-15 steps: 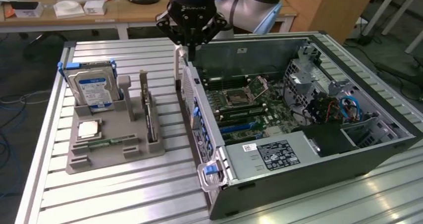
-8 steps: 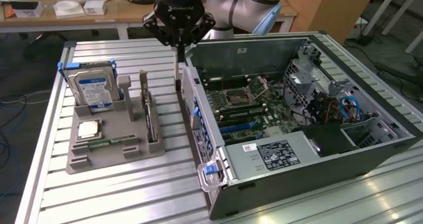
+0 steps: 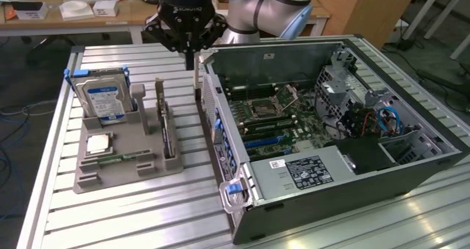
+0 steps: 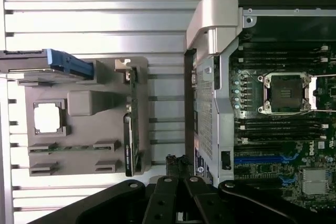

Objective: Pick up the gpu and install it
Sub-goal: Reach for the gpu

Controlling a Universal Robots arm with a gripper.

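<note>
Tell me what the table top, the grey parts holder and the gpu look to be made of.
The table top is probably bare aluminium: silver ribbed slats with glare streaks. The grey parts holder seems to be matte plastic, perhaps printed: dull uniform grey, blocky slots. The gpu is likely a circuit board: thin brownish-green edge, dark face.

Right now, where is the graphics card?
The graphics card stands on edge in the grey holder, on the exterior view's left, beside the computer case.

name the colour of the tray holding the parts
The tray is grey; exterior view shows it best.
</note>
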